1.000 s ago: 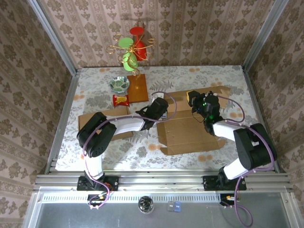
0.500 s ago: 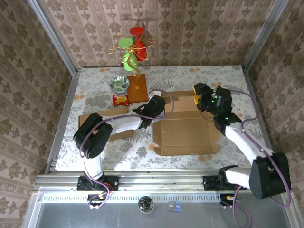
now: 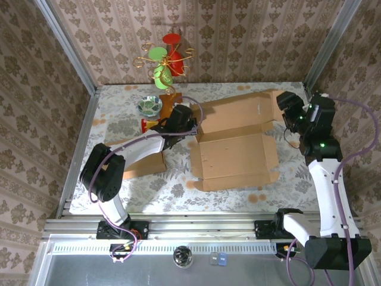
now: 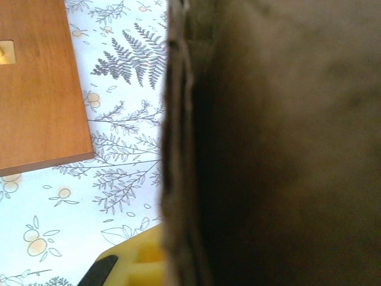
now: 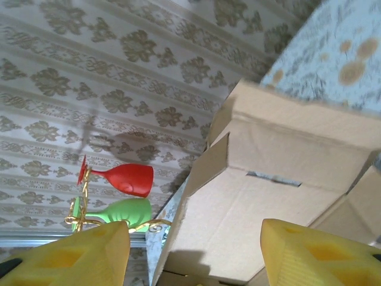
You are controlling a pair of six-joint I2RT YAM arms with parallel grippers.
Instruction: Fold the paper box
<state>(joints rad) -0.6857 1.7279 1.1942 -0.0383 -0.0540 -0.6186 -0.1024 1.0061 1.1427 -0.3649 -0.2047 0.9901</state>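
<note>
The paper box (image 3: 235, 159) is brown cardboard lying open on the table, its base flat and its back panel (image 3: 238, 112) raised. My left gripper (image 3: 189, 126) is shut on the panel's left edge. In the left wrist view that cardboard edge (image 4: 178, 179) runs top to bottom against a yellow finger (image 4: 128, 268). My right gripper (image 3: 290, 108) hovers open off the panel's right end, touching nothing. Its yellow fingers (image 5: 65, 256) stand wide apart, with the box (image 5: 262, 196) beyond them.
A wooden board (image 4: 36, 89) lies behind the left arm, with a small bowl (image 3: 149, 105) and a red packet (image 3: 150, 125) beside it. A second flat cardboard piece (image 3: 143, 164) lies at the left. Goblets on a gold stand (image 3: 166, 59) stand at the back wall.
My right gripper has opened, let go of the box and swung back to the right. My left gripper has pulled back and left with the panel's edge, and the back panel has risen.
</note>
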